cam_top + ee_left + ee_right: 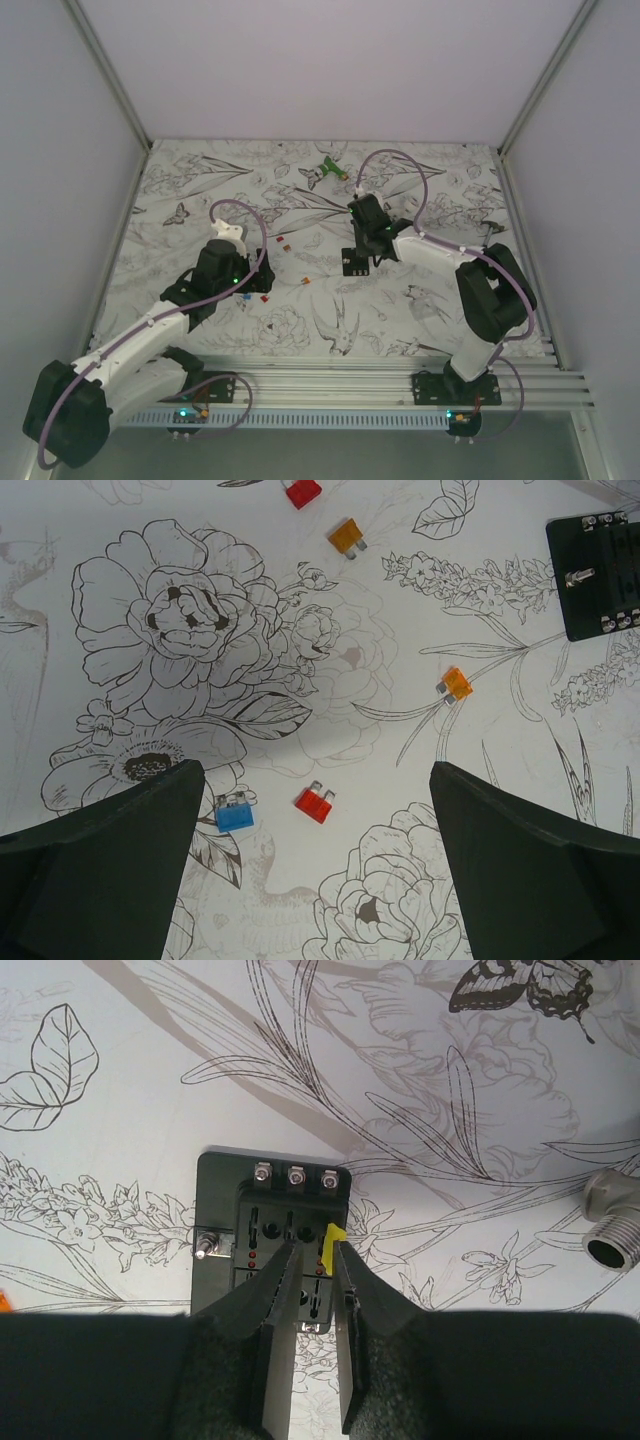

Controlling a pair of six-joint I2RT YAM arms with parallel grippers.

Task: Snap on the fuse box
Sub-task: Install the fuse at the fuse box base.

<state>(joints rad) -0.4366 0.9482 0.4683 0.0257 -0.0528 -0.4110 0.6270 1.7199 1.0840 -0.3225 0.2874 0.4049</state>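
Over the left half of the bench [200,200], the left tool [315,765] hovered with its jaws as wide as they go and nothing between them, taking no part in the step. Just right of centre, at mid-depth, the fuse box [215,1200] lay flat on the bench, face up, with a row of three screws along its far edge. Directly above its face stood the right tool [315,1250], jaws only narrowly apart. A yellow fuse [333,1243] stood upright between the tips, against the right-hand one. Whether it was pinched or already resting in its slot could not be told.

The step appeared to be seating that fuse. It probably called for a straight downward press, with the blades square to the slot. The box was unrestrained, so any sideways load would likely slide it.

Loose parts lay beneath the left tool, from left to right a blue fuse [234,812], a red fuse [314,803] and an orange fuse [456,683], all well apart from the box. A green object [327,171] with a yellow-orange end lay at the far side of the bench. A threaded metal fitting [612,1222] sat near the box in the right wrist view. None of these obstructed the press.
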